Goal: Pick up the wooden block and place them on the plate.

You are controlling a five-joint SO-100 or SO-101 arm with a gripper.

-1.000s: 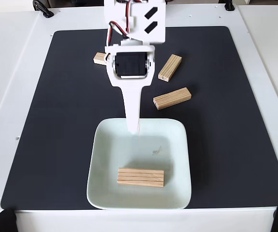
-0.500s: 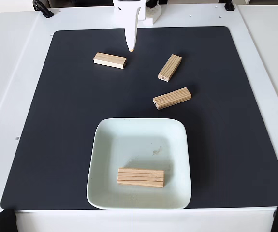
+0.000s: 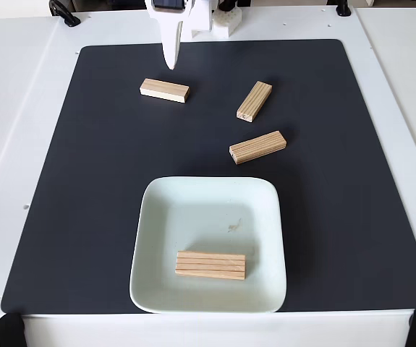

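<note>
In the fixed view the white claw (image 3: 171,63) is hanging at the top edge of the black mat (image 3: 85,181), its one visible tapered finger (image 3: 170,43) pointing down toward the near side; whether it is released or clenched I cannot tell, since the other finger is not showing, and nothing is showing in its grip. Just below and slightly left of the fingertip, a wooden block (image 3: 164,90) is lying flat on the mat, apart from the claw. Further right of the claw, a second block (image 3: 255,100) is lying at a slant, and below that a third (image 3: 257,147) is resting nearly crosswise. Well below the claw, the pale mint square plate (image 3: 160,217) is sitting on the mat's near part, and a fourth block (image 3: 210,264) is lying flat inside it, toward its near rim.
</note>
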